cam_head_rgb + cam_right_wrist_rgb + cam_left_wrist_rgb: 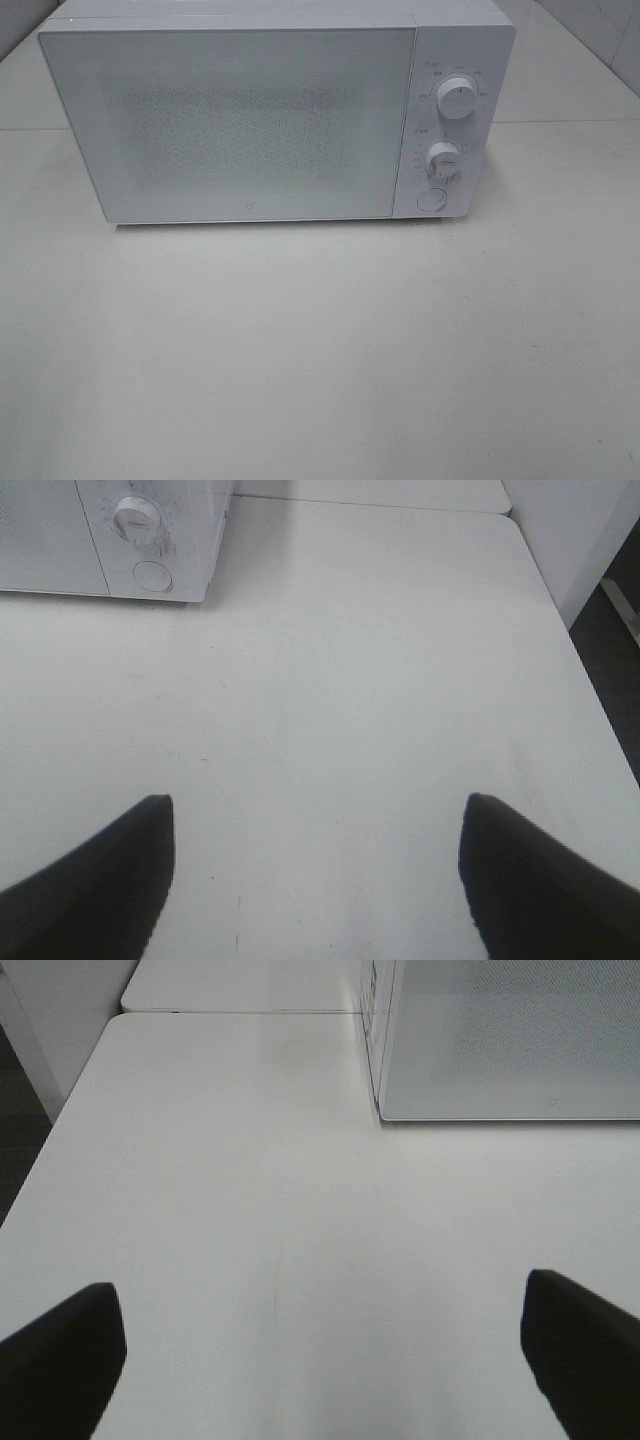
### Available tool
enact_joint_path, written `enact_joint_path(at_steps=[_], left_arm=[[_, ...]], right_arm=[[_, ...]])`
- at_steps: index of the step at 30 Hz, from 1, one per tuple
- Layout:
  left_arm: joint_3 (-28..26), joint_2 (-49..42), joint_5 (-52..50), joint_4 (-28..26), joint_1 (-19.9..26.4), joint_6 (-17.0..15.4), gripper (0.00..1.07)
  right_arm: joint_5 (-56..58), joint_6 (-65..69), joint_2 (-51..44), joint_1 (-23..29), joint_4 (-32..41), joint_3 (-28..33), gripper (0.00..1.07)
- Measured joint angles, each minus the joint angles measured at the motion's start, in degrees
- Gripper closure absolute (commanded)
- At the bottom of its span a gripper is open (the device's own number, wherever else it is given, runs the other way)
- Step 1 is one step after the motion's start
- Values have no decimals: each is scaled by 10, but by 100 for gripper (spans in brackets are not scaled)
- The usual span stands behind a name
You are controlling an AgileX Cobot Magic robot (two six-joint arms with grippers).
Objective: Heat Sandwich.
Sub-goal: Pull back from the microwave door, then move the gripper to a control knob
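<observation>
Both sets of jaws stand wide apart and hold nothing. On the left gripper (320,1305) we see two dark fingers (60,1360) spread to the sides of the wrist view, with only the white table (250,1190) showing between them. The right gripper (315,815) looks the same: its black fingertips (540,880) are far apart over plain tabletop.

Outward from the left gripper, the table's left edge runs close by, with dark floor (15,1150) past it. Ahead stands the front left corner of a white microwave (250,120). Outward from the right gripper, we find the microwave's front right corner ahead and the table's right edge off to the side.

From the high camera, the microwave sits toward the far edge of the table, facing us, its door (240,125) shut. A dotted screen fills the door, and we cannot see through it. The control panel, to the right of the door, carries an upper knob (458,100), a lower knob (443,160) and, lowest, a round button (432,198). A seam (560,123) between tabletops meets the microwave's sides.

We cannot tell where the sandwich is; no view shows it.
</observation>
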Motion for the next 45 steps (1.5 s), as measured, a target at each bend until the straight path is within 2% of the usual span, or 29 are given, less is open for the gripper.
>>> enact_joint_path(at_steps=[16, 26, 45], left_arm=[[0, 0, 0, 0, 0, 0, 3], [0, 0, 0, 0, 0, 0, 3], [0, 0, 0, 0, 0, 0, 3]], right_arm=[[0, 0, 0, 0, -1, 0, 31], [-51, 32, 10, 0, 1, -18, 31], [-213, 50, 219, 0, 3, -19, 31]])
